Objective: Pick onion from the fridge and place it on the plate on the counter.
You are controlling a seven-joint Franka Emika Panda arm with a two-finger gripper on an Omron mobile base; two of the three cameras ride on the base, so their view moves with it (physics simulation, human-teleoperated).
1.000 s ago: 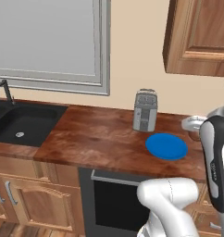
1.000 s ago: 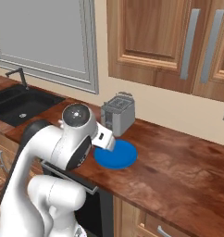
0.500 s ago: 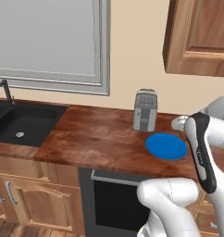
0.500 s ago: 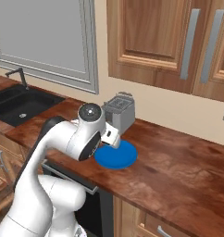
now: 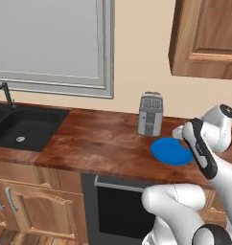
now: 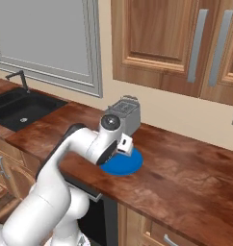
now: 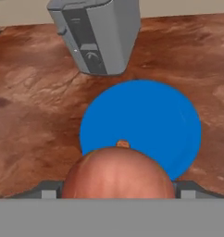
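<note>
Hand view: onion (image 7: 118, 173) at bottom centre, gripped between the jaws. Blue plate (image 7: 146, 122) lies mid-frame just beyond it on the wood-grain table (image 7: 35, 111). Grey toaster (image 7: 97, 34) stands at upper left, close behind the plate.
</note>
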